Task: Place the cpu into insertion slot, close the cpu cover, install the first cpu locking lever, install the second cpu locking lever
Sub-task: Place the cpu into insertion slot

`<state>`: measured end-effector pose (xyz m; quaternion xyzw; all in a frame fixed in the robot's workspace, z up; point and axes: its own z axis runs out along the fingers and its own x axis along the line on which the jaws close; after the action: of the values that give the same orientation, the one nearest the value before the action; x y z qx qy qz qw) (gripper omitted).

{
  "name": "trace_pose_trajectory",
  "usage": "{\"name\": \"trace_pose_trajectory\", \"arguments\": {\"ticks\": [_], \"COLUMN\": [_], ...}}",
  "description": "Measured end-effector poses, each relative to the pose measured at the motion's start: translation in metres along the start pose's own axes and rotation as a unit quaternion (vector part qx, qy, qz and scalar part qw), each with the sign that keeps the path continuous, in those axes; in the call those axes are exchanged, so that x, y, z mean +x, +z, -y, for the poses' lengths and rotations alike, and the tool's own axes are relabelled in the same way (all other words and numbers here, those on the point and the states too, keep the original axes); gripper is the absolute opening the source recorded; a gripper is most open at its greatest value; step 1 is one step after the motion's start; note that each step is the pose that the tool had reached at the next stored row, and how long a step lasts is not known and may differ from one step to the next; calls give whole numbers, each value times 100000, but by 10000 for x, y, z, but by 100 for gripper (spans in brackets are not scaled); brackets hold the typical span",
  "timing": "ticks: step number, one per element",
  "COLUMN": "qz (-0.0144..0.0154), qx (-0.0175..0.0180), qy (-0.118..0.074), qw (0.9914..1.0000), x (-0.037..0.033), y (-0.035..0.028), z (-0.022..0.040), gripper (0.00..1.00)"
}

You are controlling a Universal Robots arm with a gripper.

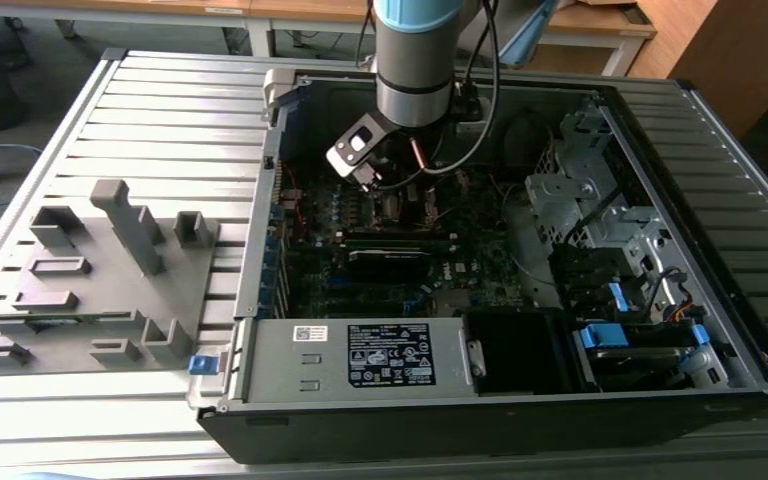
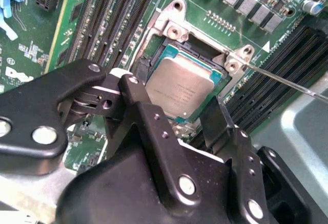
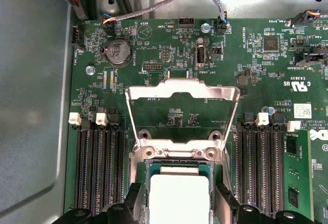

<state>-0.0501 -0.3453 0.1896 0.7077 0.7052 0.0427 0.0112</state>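
The fingers (image 2: 171, 98) hang spread, one on each side of the cpu (image 2: 179, 88), gripping nothing. The chip, with faint print on its top, lies in the insertion slot (image 2: 195, 55). The cpu cover (image 3: 205, 92) stands raised above the white-lettered motherboard (image 3: 246, 60). The power supply (image 1: 357, 370) carries a black-and-white label (image 1: 391, 355).

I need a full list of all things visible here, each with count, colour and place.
table: one, grey, under everything
computer case: one, black, open, on the table
fixture block: one, grey, at the exterior view's left of the case
motherboard: one, green, inside the case
insertion slot: one, black, on the motherboard
cpu: one, grey, in the insertion slot
cpu cover: one, silver, raised open
memory slots: several, black, both sides of the slot
arm: one, silver and blue, reaching into the case
gripper: one, black, at the cpu
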Motion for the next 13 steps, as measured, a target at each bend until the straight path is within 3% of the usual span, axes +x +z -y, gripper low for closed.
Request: {"name": "trace_pose_trajectory", "arguments": {"ticks": [5,13], "qz": [0,2], "qx": [-1,-1], "qy": [2,1], "qw": [100000,100000], "x": [2,12], "y": [-47,-266], "z": [-3,-20], "gripper": [67,67]}}
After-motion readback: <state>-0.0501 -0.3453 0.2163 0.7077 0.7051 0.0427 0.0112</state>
